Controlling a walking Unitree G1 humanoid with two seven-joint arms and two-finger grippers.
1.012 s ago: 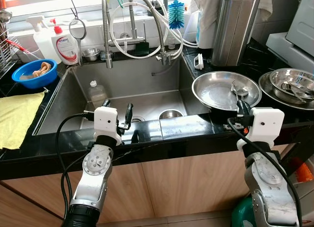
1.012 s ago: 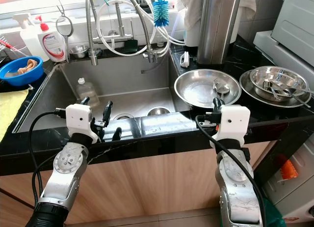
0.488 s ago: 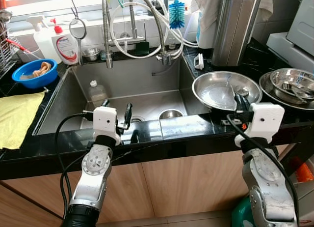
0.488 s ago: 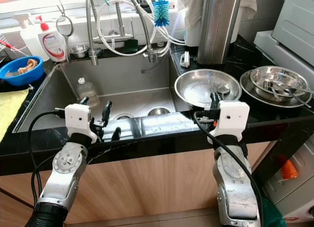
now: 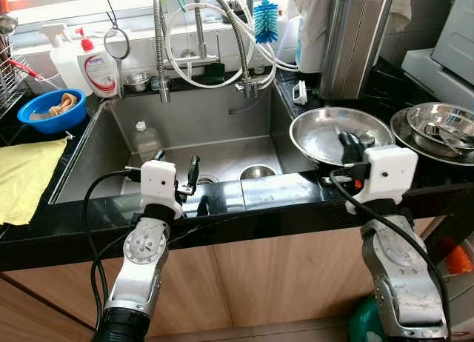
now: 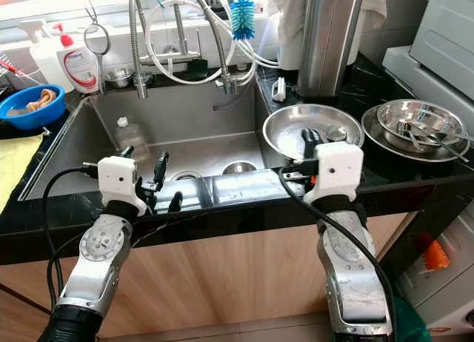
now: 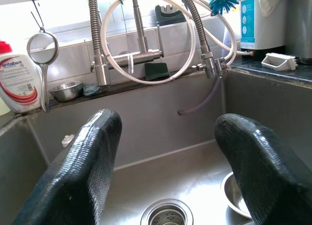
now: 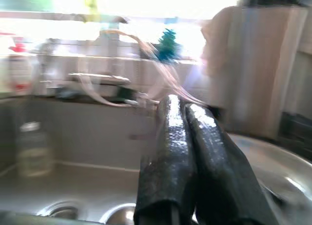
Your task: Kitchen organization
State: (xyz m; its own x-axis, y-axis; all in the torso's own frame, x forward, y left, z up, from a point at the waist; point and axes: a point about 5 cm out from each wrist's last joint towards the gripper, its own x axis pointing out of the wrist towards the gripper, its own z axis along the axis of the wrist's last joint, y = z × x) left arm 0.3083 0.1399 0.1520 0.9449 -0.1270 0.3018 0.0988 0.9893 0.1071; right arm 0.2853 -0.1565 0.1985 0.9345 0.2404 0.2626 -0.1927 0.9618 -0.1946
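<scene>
Two grippers noted. Left gripper [image 5: 194, 186] hangs at the sink's [image 5: 222, 146] front rim, fingers spread wide, nothing between them. Right gripper [image 6: 309, 143] sits over the near edge of the pan [image 5: 326, 131] on the counter's front right, fingers closed on a thin steel utensil. A spoon [image 6: 337, 134] lies in the pan; a small bowl [image 5: 257, 172] rests by the drain. Risk: the closed fingers could nudge the pan rim and tip it off the counter edge into the sink

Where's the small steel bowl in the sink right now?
The small steel bowl sits on the sink floor, right of the drain, below the large steel pan on the counter.
</scene>
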